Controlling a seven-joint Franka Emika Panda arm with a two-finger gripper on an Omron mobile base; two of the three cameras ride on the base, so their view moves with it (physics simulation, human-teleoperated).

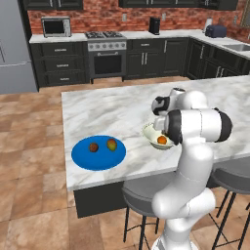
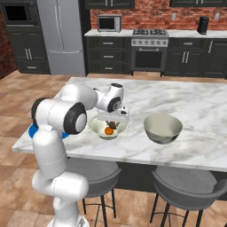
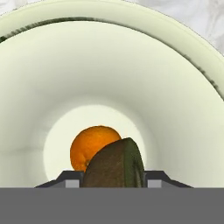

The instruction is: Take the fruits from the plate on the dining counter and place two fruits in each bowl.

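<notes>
Right now I am leaning over the long white grey-veined marble dining counter (image 1: 102, 105), where the large flat bright blue plate (image 1: 82, 155) is lying near the edge with the red-yellow-green mango (image 1: 112, 144) and the small tan-brown fruit (image 1: 93, 147) on it. Well apart, the grey mottled bowl (image 2: 162, 128) is sitting unfilled. My pincer (image 3: 113, 180) is hanging over the cream-white bowl (image 3: 175, 109), clenched on the dark brown-green kiwi-like fruit (image 3: 114, 166), directly above the round orange (image 3: 89, 144) resting at the bottom. I am judging the kiwi light, firm and slightly fuzzy, gripped across its middle.
</notes>
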